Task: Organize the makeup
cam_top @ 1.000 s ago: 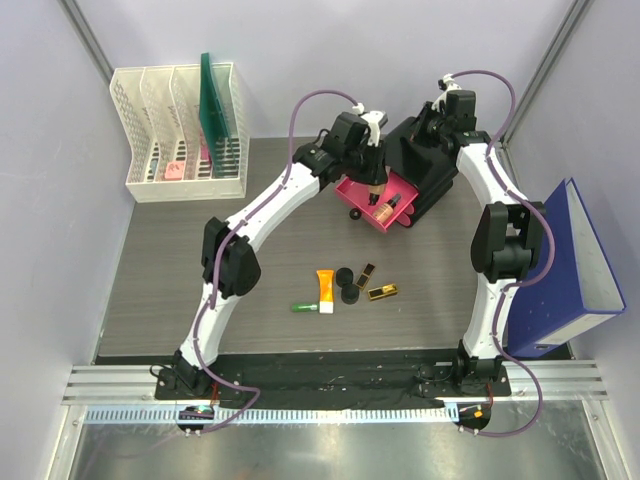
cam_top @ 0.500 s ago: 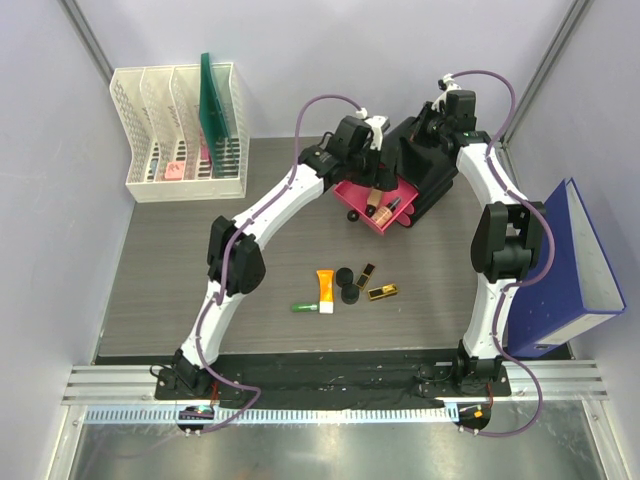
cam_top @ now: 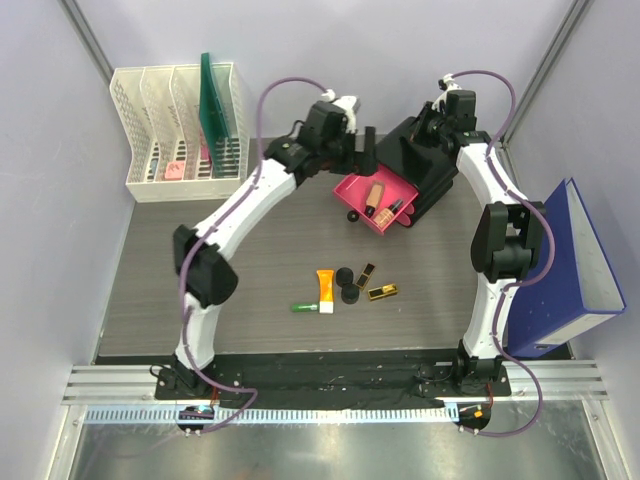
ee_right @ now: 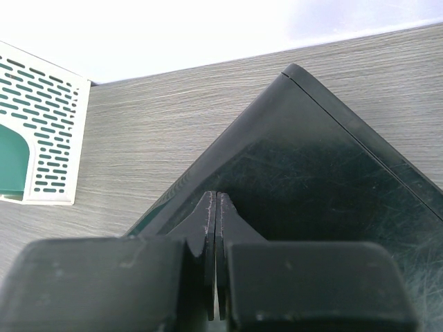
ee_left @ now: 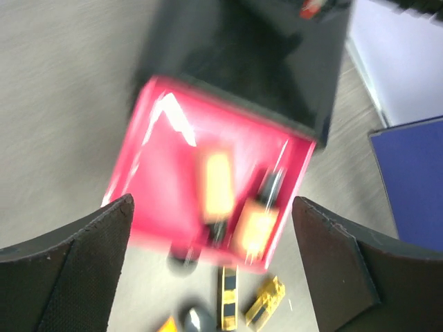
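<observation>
Makeup: you see it from above in two groups, one inside the pink drawer [cam_top: 352,188] and one loose at mid-table; read the parts below from largest to smallest.

Table [cam_top: 150,290]: dark wood-grain top; both arms are bolted at its near edge.
Blue binder [cam_top: 570,265]: at the table's right edge, beside your right arm.
White file rack [cam_top: 150,120]: far left corner; a green folder [cam_top: 217,100] stands upright in it.
Black box [cam_top: 430,165]: far side, right of centre; the pink drawer is pulled out of it toward the left.
Left gripper [ee_left: 213,204]: above the drawer; its fingers are spread wide, with nothing between them.
Right gripper [ee_right: 215,197]: over the top of the black box; its fingers are pressed together on nothing; you cannot tell whether it touches the lid.
First beige bottle [cam_top: 374,194] and second beige bottle [cam_top: 393,209]: lying side by side in the drawer.
Orange tube [cam_top: 325,288]: loose on the table between the arms, white cap toward you.
Green tube [cam_top: 303,307]: just left of that white cap.
Far compact [cam_top: 345,276] and near compact [cam_top: 350,295]: black discs close together, just right of the orange tube.
Far stick [cam_top: 366,272] and near stick [cam_top: 382,292]: gold and black, just right of the compacts.
</observation>
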You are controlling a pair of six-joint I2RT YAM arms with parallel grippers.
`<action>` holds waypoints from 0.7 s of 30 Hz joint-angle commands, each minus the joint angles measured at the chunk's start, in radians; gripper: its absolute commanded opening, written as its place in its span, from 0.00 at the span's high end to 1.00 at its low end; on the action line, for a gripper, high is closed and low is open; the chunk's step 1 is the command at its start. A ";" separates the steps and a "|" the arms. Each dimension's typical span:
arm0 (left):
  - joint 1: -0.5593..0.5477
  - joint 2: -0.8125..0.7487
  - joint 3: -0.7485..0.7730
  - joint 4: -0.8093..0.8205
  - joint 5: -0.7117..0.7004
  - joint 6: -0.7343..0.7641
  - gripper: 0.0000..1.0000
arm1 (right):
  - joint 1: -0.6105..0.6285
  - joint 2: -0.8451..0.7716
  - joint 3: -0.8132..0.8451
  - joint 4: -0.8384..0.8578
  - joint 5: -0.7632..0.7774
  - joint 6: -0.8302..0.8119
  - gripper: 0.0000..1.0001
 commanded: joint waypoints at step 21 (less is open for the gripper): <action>0.110 -0.122 -0.771 -0.085 0.340 -0.341 0.30 | -0.006 0.106 -0.089 -0.324 0.040 -0.035 0.99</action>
